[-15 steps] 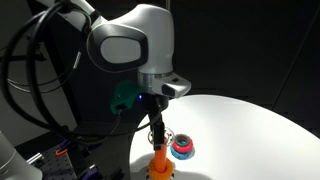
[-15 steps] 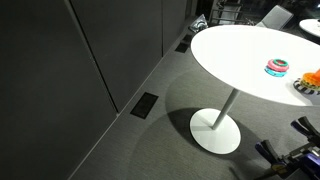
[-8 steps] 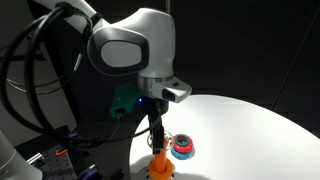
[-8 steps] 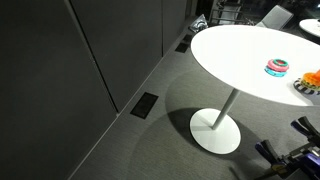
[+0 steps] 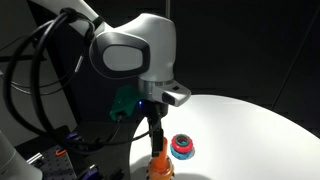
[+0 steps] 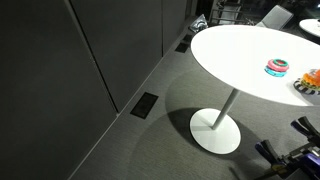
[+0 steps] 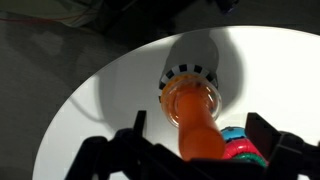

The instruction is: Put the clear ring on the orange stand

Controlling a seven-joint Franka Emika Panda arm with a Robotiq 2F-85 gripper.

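Dark walls and grey carpet all round, and at the centre the round white table (image 6: pixel 240 52) on its single pedestal. Its top is smooth and bright, and that slick finish is the first worry: nudge anything light on it and it slides rather than holds.

Over the orange stand (image 7: pixel 195 118) hangs the white-shelled robot arm (image 5: pixel 135 50), glossy casing trailing black cables. A big mass like that drifting sideways would sweep the small pieces away.

Its black gripper (image 5: pixel 155 138) points straight down onto the stand. The wrist view shows the two fingers spread wide, one either side of the peg, pinching nothing. They straddle it closely, so a crooked lift could snag the rounded top and tip the stand over.

Just beside the stand sits the squat red-and-blue ring stack (image 5: pixel 182 148), shiny plastic and near enough to be knocked by a toppling peg.

The stand itself is glossy orange plastic, a blunt round-tipped peg on a wider base.

Round its foot lies a pale see-through band with dark dashes. That reads as the clear ring (image 7: pixel 190 71), already seated, though the glare leaves some doubt.
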